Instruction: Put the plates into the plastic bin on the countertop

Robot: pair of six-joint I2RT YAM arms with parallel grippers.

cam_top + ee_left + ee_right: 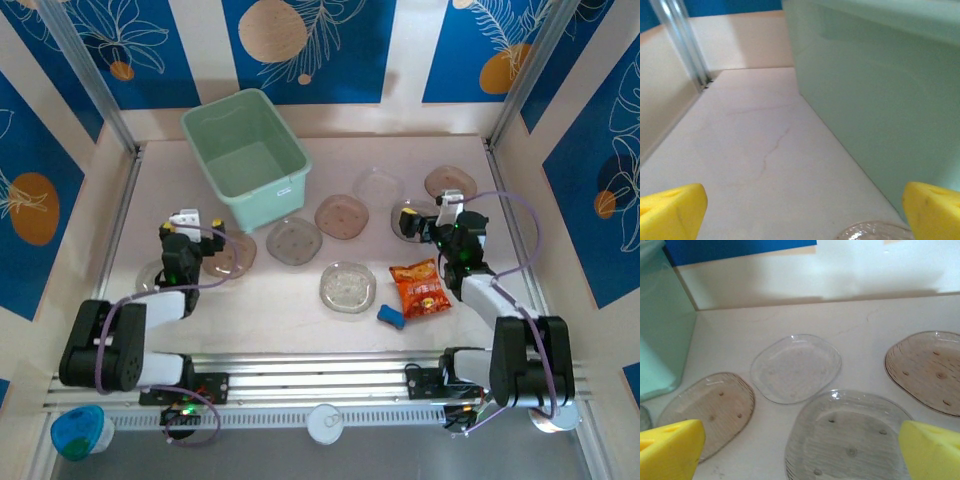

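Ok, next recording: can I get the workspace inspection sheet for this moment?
Surface: countertop, pale beige, flat, with faint hairline marks.
Job's things: bin upright at far left, nothing seen inside; at least seven plates spread over the countertop, none in the bin.
Clutter: snack packet and a small blue object at near right.
Hands: left hand open, beside the bin; right hand open, over a plate.
Cables: a purple cable loops along each arm.
Surroundings: cream walls with blue panels; metal posts at the far corners.
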